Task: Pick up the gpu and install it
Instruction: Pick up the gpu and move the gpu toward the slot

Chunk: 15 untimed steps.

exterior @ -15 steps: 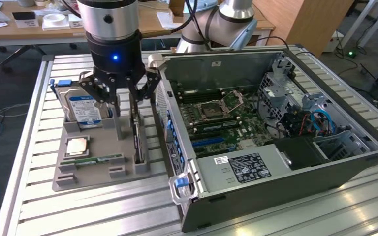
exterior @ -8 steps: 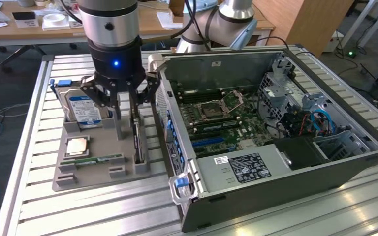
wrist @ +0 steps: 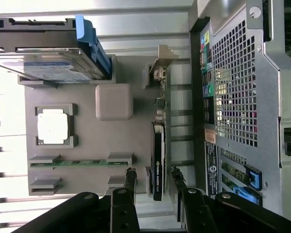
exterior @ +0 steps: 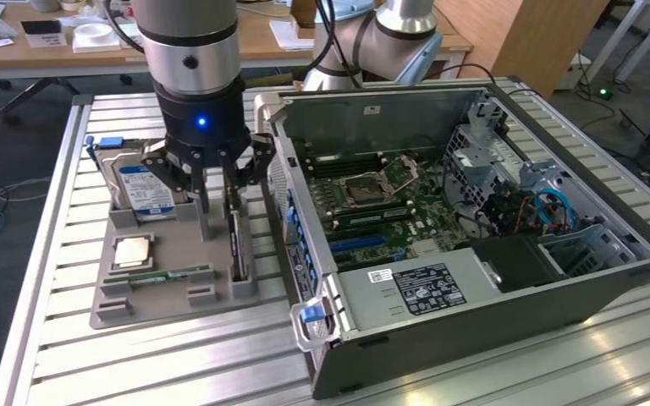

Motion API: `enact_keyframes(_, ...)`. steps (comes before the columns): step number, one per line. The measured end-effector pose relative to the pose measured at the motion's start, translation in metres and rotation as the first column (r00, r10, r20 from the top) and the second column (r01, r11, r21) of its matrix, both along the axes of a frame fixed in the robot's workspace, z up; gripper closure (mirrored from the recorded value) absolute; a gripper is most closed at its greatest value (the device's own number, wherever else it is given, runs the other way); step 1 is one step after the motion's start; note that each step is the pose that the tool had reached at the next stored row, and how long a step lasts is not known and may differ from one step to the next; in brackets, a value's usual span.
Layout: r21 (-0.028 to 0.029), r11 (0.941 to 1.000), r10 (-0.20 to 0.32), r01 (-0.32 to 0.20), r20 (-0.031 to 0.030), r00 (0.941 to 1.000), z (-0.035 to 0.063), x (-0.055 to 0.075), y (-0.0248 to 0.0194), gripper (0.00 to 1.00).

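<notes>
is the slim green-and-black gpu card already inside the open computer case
No, the gpu stands on edge in the grey tray, the open gripper straddling it.

Cut off at top of exterior view: arm (exterior: 190,51). Partly hidden behind gripper (exterior: 221,216): gpu (exterior: 237,249). Too small to read: label (exterior: 425,288) print.

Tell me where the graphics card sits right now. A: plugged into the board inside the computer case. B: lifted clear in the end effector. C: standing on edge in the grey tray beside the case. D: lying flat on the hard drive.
C: the graphics card stands on its edge in a slot of the grey tray next to the computer case, with the open end effector straddling it.
</notes>
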<state>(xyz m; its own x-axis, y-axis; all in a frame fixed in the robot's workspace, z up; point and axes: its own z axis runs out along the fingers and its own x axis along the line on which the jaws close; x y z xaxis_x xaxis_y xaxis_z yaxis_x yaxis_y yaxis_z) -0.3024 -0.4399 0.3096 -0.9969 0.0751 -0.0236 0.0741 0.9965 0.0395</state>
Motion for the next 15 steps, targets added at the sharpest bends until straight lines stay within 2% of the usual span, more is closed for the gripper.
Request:
enact_keyframes(10,-0.0003,1.0000,0.000,0.000,0.0002,1.0000,-0.0017,0.0051,0.0000,0.58)
enact_keyframes(15,-0.0003,1.0000,0.000,0.000,0.0002,1.0000,-0.0094,0.0063,0.0001,0.58)
